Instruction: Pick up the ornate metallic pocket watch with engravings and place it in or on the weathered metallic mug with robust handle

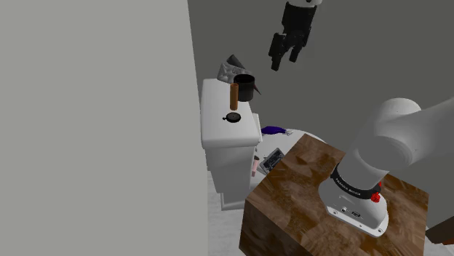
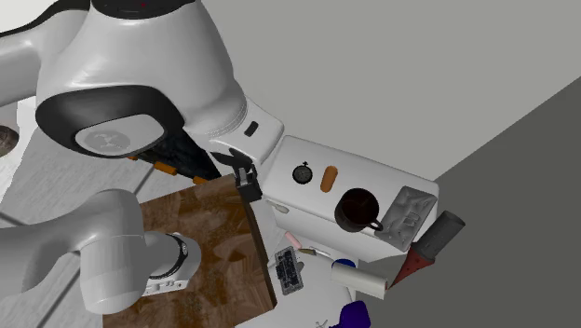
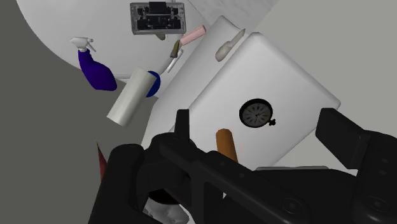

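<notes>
Saw the white arm [image 1: 407, 138] rising from a wooden stand [image 1: 291, 196] at near right. Found a white cabinet [image 1: 218, 134] to the left, by the wall. Noted the black gripper [image 1: 286, 60] aloft, well apart from the cabinet, fingers spread and clasping nothing. Spotted the dark mug [image 1: 244, 87] at the far end of the cabinet top, with a brown cylinder [image 1: 234, 94] standing just beside it. Located the dark pocket watch [image 1: 233, 117] lying flat on that top, nearer than the cylinder.

One pocket watch [image 3: 256, 114], one mug [image 1: 246, 91], one cylinder [image 2: 328, 178] (brown).
</notes>
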